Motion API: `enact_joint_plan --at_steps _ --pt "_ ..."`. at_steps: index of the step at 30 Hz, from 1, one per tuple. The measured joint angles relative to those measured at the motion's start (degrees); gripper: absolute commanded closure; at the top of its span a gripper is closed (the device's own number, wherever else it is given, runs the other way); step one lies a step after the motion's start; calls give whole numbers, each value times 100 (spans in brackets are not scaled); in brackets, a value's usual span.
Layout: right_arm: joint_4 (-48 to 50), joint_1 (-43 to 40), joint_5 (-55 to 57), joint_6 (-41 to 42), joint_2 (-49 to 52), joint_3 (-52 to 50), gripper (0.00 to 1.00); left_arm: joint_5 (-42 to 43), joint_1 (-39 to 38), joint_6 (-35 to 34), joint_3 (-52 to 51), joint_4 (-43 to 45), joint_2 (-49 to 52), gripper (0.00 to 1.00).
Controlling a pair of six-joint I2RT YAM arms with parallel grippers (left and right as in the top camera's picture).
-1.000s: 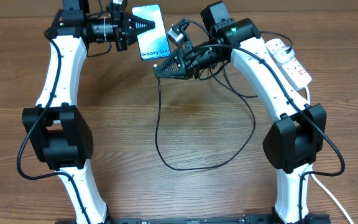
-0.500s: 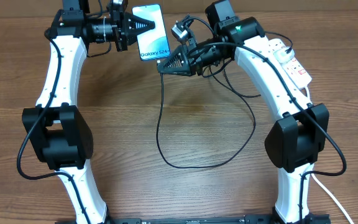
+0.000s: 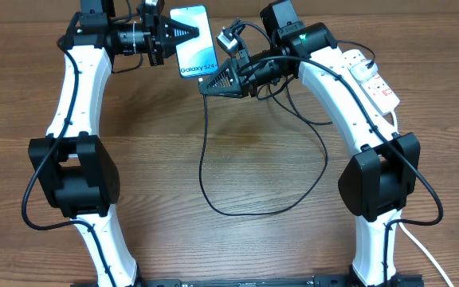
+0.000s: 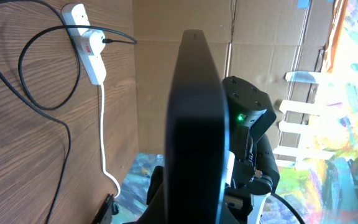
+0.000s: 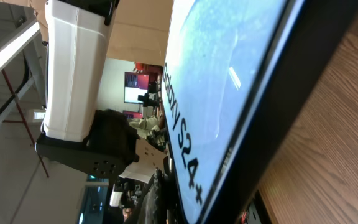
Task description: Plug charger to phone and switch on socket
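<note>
Inserting the charger (image 3: 202,151) into the phone (image 3: 194,41) is the step in hand; the socket (image 3: 370,77) has not yet been switched.

**Present state**
- The left hand (image 3: 188,33) is clamped on the phone and holds it clear of the surface (image 3: 158,159) at the upper centre of the overhead frame. The "Galaxy S24" end points toward the lower frame.
- The right hand (image 3: 207,84) is closed just below that end. The black cable rises straight to its tips, so it probably grips the connector end. The tip itself is hidden.
- The socket lies at the upper right, well apart from both hands.

**Procedure**
1. Keep the phone rigid. In the left wrist view it stands edge-on (image 4: 194,124), so any twist would move the port off line.
2. Align the connector with the long axis of the phone before pushing.
3. Advance slowly along that axis only. Sideways force risks bending the tip or levering the phone out of its grip.
4. Confirm seating before release. Whether the tip has already entered the port cannot be told.
5. Watch the loose loop of cable so it does not tug on the connector.
</note>
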Motion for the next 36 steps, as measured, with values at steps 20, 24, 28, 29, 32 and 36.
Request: enact_joint_plan --at_steps 20,24,28,29,32,36 --pt "79 -15 131 105 0 0 96 0 -46 0 0 4 0 96" --pt "81 -17 149 138 0 0 96 -2 -46 0 0 4 0 96" --pt "85 -15 168 142 0 0 96 -4 -46 0 0 4 0 96" --pt "81 -17 170 144 0 0 96 -4 -46 -2 0 4 0 96" --pt "81 -17 173 146 0 0 96 -4 -46 0 0 4 0 96" --pt "79 -17 170 144 0 0 96 -2 -46 28 0 7 0 96"
